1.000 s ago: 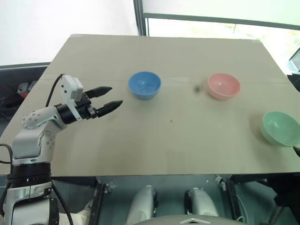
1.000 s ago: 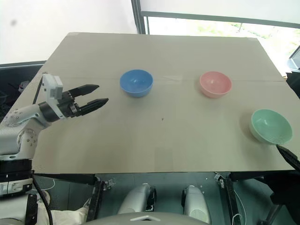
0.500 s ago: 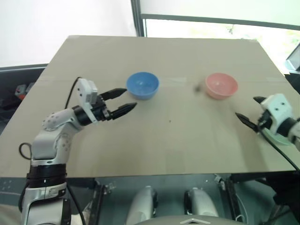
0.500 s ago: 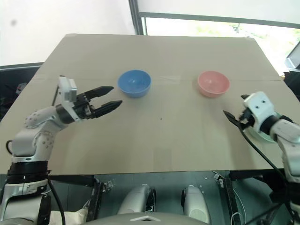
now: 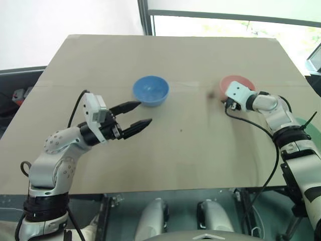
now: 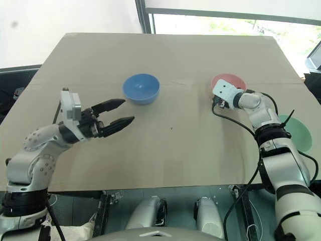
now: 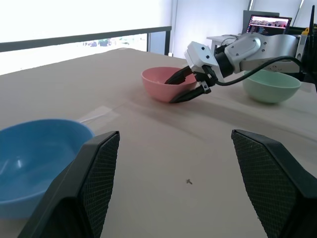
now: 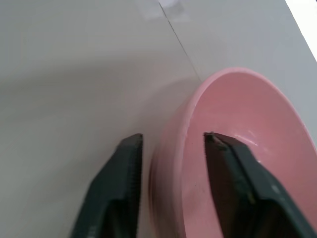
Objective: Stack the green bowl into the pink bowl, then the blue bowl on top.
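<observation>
The pink bowl (image 5: 241, 80) stands at the back right of the table. My right gripper (image 7: 169, 92) is closing on the pink bowl's near rim (image 8: 171, 138), one finger inside the bowl and the other against its outer wall. To the right, behind that forearm, sits the green bowl (image 6: 299, 133), which also shows as the green bowl (image 7: 271, 85). The blue bowl (image 5: 150, 90) rests at the back middle. My left gripper (image 5: 144, 113) hovers open and empty a little in front of and to the left of the blue bowl.
The tan table (image 5: 190, 150) has bare room across its middle and front. A seam with a strip of clear tape (image 5: 188, 86) runs between the blue and pink bowls. A laptop (image 7: 267, 24) stands on a desk beyond the table.
My right arm swung in from the table's right edge near the green bowl to the pink bowl, and its fingers are closing on the rim. The left gripper drifted right and slightly to the front, still open.
</observation>
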You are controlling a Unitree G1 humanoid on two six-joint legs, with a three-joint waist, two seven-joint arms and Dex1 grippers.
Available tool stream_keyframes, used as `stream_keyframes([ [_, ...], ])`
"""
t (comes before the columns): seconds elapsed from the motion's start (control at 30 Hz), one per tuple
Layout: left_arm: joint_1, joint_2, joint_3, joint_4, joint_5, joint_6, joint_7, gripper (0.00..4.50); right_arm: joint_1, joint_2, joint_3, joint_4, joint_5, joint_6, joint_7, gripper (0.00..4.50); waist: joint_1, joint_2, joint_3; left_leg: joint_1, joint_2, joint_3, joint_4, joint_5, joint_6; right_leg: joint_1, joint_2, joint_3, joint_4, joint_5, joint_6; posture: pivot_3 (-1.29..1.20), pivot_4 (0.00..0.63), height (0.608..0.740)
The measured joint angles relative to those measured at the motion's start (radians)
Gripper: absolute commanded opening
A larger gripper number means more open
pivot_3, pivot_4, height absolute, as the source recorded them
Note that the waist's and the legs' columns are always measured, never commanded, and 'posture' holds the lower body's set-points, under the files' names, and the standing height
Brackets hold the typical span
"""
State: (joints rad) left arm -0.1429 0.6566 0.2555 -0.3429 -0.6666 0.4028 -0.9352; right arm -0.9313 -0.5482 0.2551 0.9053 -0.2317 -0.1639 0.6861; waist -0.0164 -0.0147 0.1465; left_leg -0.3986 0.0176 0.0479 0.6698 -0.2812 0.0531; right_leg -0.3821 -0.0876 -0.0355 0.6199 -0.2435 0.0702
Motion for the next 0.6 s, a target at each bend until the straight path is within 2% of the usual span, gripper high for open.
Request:
stream_keyframes([
  [0.07, 0.024, -0.003, 0.010, -0.020, -0.005, 0.001, 0.014, 3.81, -0.001, 0.000, 0.002, 0.022, -0.003, -0.010, 0.015, 0.21, 0.000, 0.000, 0.000, 0.001, 0.001, 0.000, 0.001, 0.001, -0.002, 0.000, 0.000, 0.000, 0.000, 0.000, 0.000, 0.00, 0.150, 0.740],
  [0.23, 0.050, -0.013, 0.012, -0.041, -0.006, 0.001, 0.046, 3.81, 0.006, -0.001, -0.001, -0.008, 0.007, -0.006, 0.068, 0.21, 0.000, 0.000, 0.000, 0.004, 0.001, 0.000, 0.001, 0.003, -0.005, 0.000, 0.001, 0.001, 0.005, 0.000, 0.000, 0.00, 0.150, 0.740],
  [0.3, 0.053, -0.014, 0.014, -0.041, -0.005, 0.000, 0.048, 3.81, 0.046, -0.005, -0.009, -0.127, 0.038, 0.016, 0.124, 0.21, 0.000, 0.000, 0.000, 0.004, 0.002, -0.001, 0.001, 0.003, -0.005, 0.001, 0.002, 0.001, 0.005, 0.000, -0.001, 0.00, 0.150, 0.740],
  [0.37, 0.058, -0.015, 0.015, -0.039, -0.005, -0.004, 0.050, 3.81, 0.162, -0.009, -0.016, -0.392, 0.113, 0.097, 0.216, 0.21, 0.003, 0.000, 0.000, 0.003, 0.004, -0.002, 0.000, 0.003, -0.005, 0.000, 0.002, 0.000, 0.006, 0.000, -0.001, 0.00, 0.150, 0.740],
  [0.43, 0.056, -0.016, 0.013, -0.040, -0.005, -0.006, 0.049, 3.81, 0.217, -0.012, -0.015, -0.500, 0.138, 0.159, 0.238, 0.21, 0.006, 0.000, 0.000, 0.001, 0.003, -0.003, 0.000, 0.003, -0.004, 0.000, 0.001, -0.001, 0.005, 0.000, -0.001, 0.00, 0.150, 0.740],
  [0.47, 0.060, -0.016, 0.015, -0.036, -0.004, -0.008, 0.048, 3.81, 0.373, -0.014, -0.001, -0.790, 0.194, 0.295, 0.269, 0.21, 0.014, -0.001, 0.000, 0.000, 0.003, -0.005, 0.000, 0.002, -0.004, 0.000, 0.001, -0.003, 0.005, 0.000, -0.001, 0.00, 0.150, 0.740],
  [0.5, 0.058, -0.016, 0.012, -0.034, -0.004, -0.008, 0.048, 3.81, 0.420, 0.001, 0.025, -0.876, 0.208, 0.341, 0.281, 0.21, 0.013, -0.001, 0.000, 0.000, 0.003, -0.004, -0.001, 0.002, -0.004, 0.000, 0.001, -0.003, 0.004, 0.000, -0.001, 0.00, 0.150, 0.740],
  [0.6, 0.040, -0.017, 0.007, -0.029, -0.004, -0.008, 0.042, 3.81, 0.484, 0.043, 0.084, -1.060, 0.219, 0.477, 0.268, 1.04, 0.007, -0.001, 0.000, 0.003, 0.002, -0.002, 0.003, 0.002, -0.004, 0.001, 0.001, -0.001, 0.004, 0.000, -0.001, 0.00, 0.150, 0.740],
])
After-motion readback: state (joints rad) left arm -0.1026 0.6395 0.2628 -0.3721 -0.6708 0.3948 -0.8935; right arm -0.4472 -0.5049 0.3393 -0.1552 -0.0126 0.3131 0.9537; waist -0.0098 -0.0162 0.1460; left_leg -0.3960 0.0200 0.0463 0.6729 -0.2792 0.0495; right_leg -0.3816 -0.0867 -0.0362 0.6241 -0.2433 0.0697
